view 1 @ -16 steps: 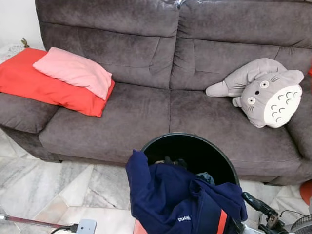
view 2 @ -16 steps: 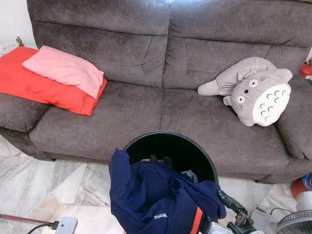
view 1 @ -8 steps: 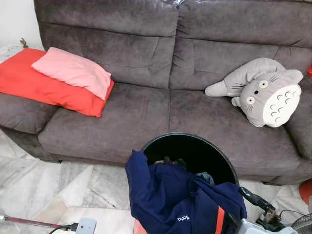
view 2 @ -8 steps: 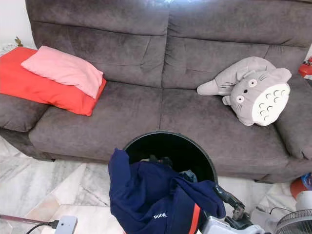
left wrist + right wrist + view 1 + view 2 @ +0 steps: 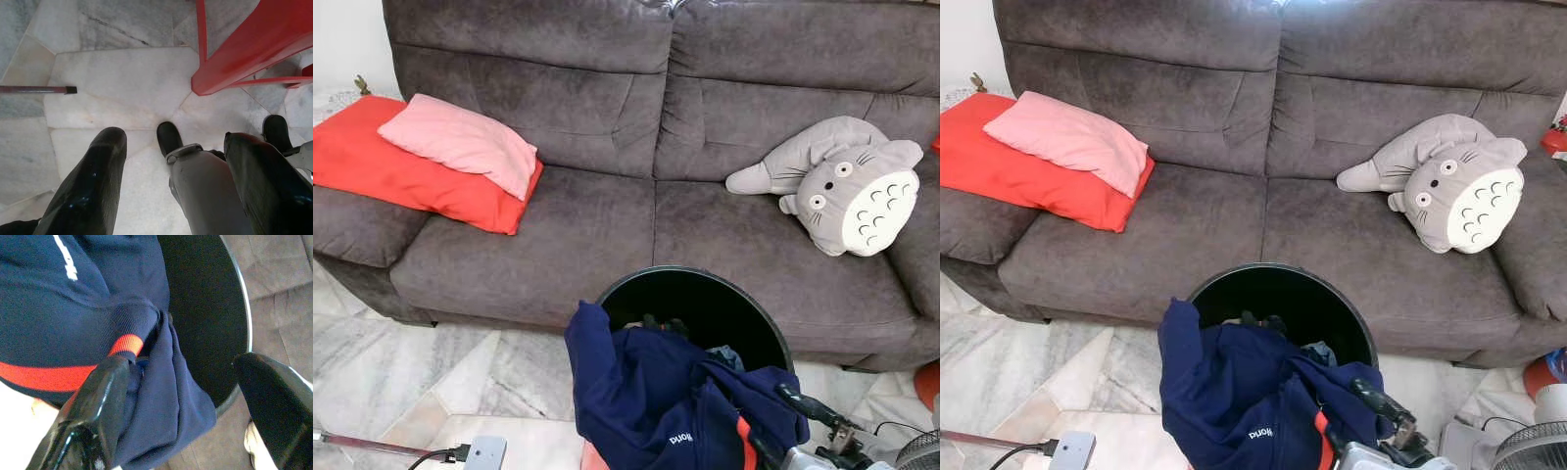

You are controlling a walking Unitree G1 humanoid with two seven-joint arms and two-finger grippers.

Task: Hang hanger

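A navy garment [image 5: 656, 401] with a red stripe and white lettering is draped over the front rim of a round black basket [image 5: 690, 275] that stands before the sofa. My right gripper [image 5: 781, 423] is open at the garment's right edge. In the right wrist view one of its fingers [image 5: 105, 396] lies against the red-striped cuff [image 5: 126, 344], while the other finger hangs past the basket's rim [image 5: 244, 313]. My left gripper [image 5: 173, 139] hangs open over the marble floor. I can make out no hanger.
A grey sofa [image 5: 607, 225] holds a red cushion [image 5: 391, 171], a pink pillow [image 5: 460, 142] and a grey plush toy [image 5: 842, 181]. On the floor lie a thin rod [image 5: 372, 446] and a white plug [image 5: 486, 454]. A red plastic stool [image 5: 244, 49] stands near my feet.
My right gripper has moved left, coming in against the navy garment's right edge. The garment's red stripe has shifted slightly. The sofa and basket have not moved.
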